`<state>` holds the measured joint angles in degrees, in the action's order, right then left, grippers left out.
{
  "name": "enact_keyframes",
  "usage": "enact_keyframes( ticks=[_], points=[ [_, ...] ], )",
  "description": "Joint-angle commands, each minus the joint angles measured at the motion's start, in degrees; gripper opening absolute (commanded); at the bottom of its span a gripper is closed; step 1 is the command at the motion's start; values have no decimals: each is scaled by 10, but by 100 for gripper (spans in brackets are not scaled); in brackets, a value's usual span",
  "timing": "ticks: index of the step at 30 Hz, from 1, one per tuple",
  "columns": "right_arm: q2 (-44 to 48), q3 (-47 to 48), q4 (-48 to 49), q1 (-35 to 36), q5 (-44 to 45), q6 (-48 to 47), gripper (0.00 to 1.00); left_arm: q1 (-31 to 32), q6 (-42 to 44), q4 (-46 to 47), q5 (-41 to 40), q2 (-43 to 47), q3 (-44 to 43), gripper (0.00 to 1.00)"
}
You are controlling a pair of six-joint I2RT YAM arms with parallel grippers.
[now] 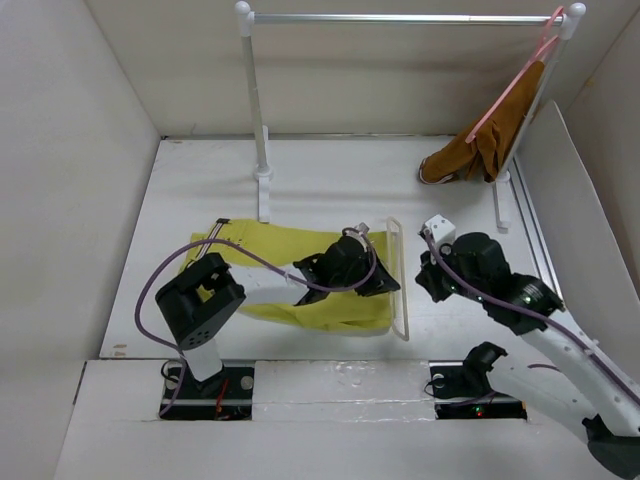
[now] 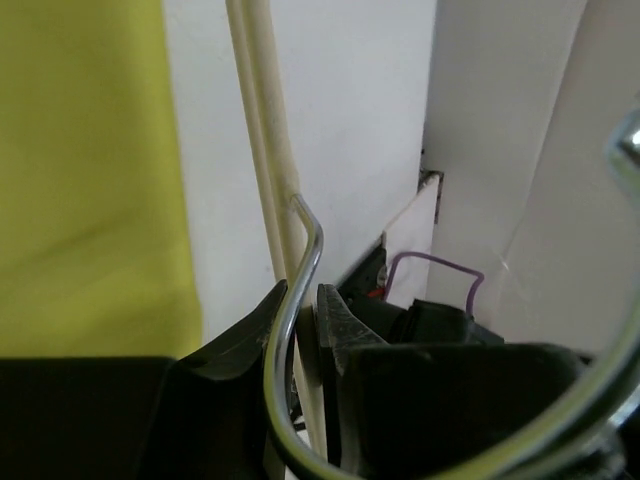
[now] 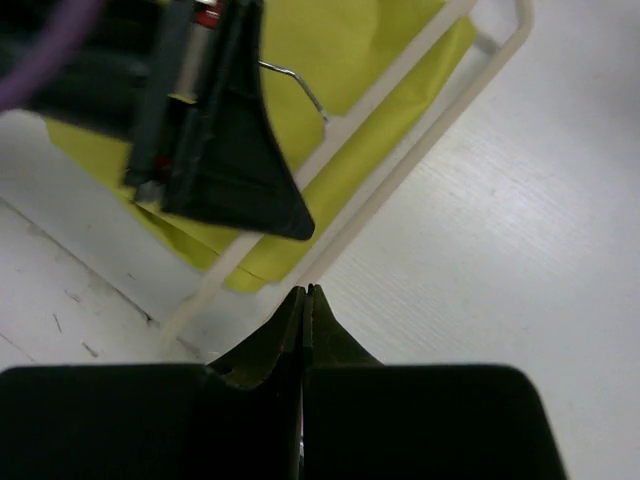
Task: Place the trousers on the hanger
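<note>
On the white table (image 1: pixel 330 190), slightly left of centre, the trousers (image 1: pixel 300 243) lie spread flat, a yellow-green sheet with the waistband end toward the left. Just at their right edge is the hanger (image 2: pixel 262 100), a slim cream loop running near to far, its left rod over the cloth's edge and its right rod in the air over bare table. From the left, the left gripper (image 2: pixel 302 300) reaches across the trousers to the hanger; its wrist view shows the two black fingers drawn close together around the hanger's neck, where the metal hook wire (image 2: pixel 315 240) leaves the cream rod, so it is pinching the hanger there. To the right of the loop, apart from it, the right gripper (image 3: pixel 306 292) hangs above bare table with its fingertips pressed together on nothing, pointing toward the hanger's near right rod and the yellow cloth beyond. At the far side stands a metal rail (image 1: pixel 400 17) on white posts; a pink hanger (image 1: pixel 515 80) hangs from its right end and carries a rust-brown garment (image 1: pixel 480 150) whose lower end rests on the table.
</note>
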<state>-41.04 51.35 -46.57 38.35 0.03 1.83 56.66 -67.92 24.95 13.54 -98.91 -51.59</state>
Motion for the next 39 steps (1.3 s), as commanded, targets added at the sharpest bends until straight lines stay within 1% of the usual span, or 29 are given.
enact_keyframes(
  ticks=[1, 2, 3, 4, 5, 6, 8, 10, 12, 14, 18, 19, 20, 22, 26, 27, 30, 33, 34, 39],
  points=[
    [-47, -58, 106, -40, -70, 26, 0, 27, 4, 90, -46, 57, 27, 0],
    [-56, -84, 162, -52, -85, 28, 0, 27, 7, 97, -46, 57, 43, 0],
    [-64, -99, 190, -74, -102, 38, 3, 27, 10, 100, -46, 51, 50, 0],
    [-74, -109, 217, -86, -114, 45, 9, 27, 11, 120, -48, 48, 60, 0],
    [-99, -118, 253, -97, -129, 49, 20, 27, 14, 135, -49, 47, 79, 0],
    [-111, -124, 256, -106, -127, 49, 26, 27, 13, 142, -56, 43, 84, 0],
    [-141, -129, 279, -122, -119, 50, 33, 27, 28, 153, -61, 34, 84, 0],
    [-151, -135, 291, -136, -104, 56, 33, 27, 48, 133, -73, 23, 75, 0],
    [-165, -144, 328, -145, -111, 62, 32, 27, 56, 133, -82, 17, 69, 0],
    [-178, -155, 356, -151, -122, 64, 21, 27, 60, 123, -89, 3, 58, 0],
    [-226, -164, 386, -151, -131, 68, 19, 27, 64, 121, -83, -29, 40, 0],
    [-242, -165, 394, -151, -132, 69, 21, 27, 65, 121, -80, -35, 36, 0],
    [-250, -165, 405, -151, -136, 69, 26, 27, 63, 120, -76, -38, 28, 0],
    [-266, -161, 411, -151, -136, 71, 31, 27, 60, 119, -74, -48, 23, 0],
    [-287, -160, 413, -151, -121, 71, 33, 27, 58, 107, -90, -46, 17, 0],
    [-294, -167, 421, -151, -111, 74, 36, 27, 62, 93, -94, -44, 14, 0],
    [-312, -173, 442, -151, -120, 79, 38, 27, 62, 86, -94, -46, 15, 0],
    [-342, -173, 460, -151, -126, 87, 44, 27, 60, 78, -94, -47, 18, 0],
    [-349, -173, 480, -151, -126, 91, 47, 27, 59, 77, -93, -45, 21, 0],
    [-395, -187, 526, -151, -142, 122, 46, 27, 54, 74, -98, -42, 32, 0]
  ],
)
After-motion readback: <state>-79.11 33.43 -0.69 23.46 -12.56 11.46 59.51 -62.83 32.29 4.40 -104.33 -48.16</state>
